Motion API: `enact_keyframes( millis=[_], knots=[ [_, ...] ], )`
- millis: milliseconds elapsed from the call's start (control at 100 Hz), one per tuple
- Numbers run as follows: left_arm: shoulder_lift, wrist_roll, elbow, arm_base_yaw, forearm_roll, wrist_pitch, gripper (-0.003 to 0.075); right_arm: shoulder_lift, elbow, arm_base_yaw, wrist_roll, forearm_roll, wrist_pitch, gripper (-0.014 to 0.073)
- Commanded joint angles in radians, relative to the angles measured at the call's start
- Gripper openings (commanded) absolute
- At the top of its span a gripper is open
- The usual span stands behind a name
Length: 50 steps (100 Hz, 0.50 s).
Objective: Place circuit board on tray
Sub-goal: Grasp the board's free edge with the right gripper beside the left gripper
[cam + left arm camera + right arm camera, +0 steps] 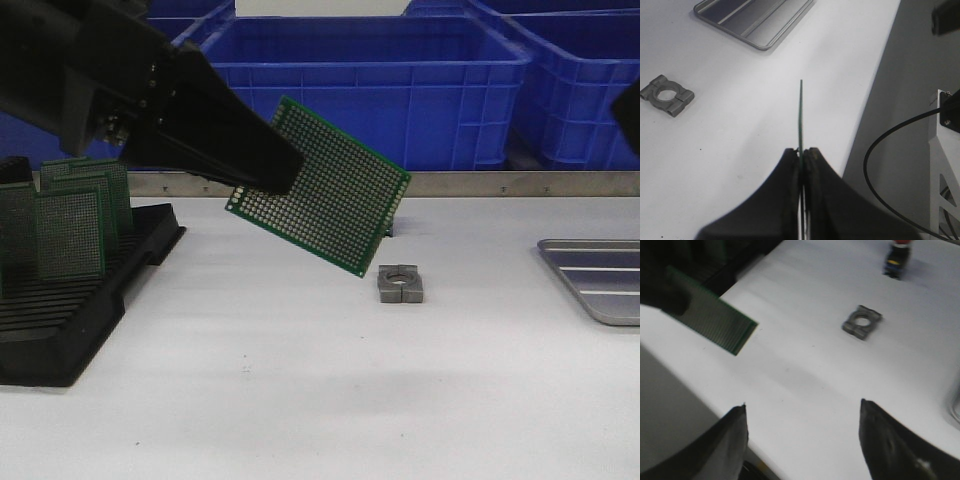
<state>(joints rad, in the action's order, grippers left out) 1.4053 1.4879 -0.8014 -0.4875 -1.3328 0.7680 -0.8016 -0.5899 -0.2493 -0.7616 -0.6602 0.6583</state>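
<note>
Here, my left pincer [285, 170] is clamped on one edge of the green circuit board [325, 190], which hangs tilted in the air above the white counter [300, 380]. My right pincer [802, 427] stands wide apart, holding nothing. The metal tray [600, 278] lies at the counter's right edge, well apart from the board, with a small grey metal block [400, 284] between them.

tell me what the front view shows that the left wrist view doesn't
Only the front view shows the black rack of spare boards and the blue crates. Only the left wrist view shows the circuit board edge-on and a black cable. Both show the circuit board, the tray and the small metal block.
</note>
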Motion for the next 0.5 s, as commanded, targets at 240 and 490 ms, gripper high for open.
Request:
enact_keyframes(
  millis=[240,490],
  knots=[
    [-0.027,-0.007,-0.031,-0.008,-0.058,0.032,-0.002,-0.223,-0.113,-0.067,-0.667,-0.311,0.08,0.0515],
    [-0.027,-0.007,-0.031,-0.008,-0.058,0.032,-0.002,-0.406,-0.233,-0.067,-0.724,-0.315,0.124,0.0515]
  ],
)
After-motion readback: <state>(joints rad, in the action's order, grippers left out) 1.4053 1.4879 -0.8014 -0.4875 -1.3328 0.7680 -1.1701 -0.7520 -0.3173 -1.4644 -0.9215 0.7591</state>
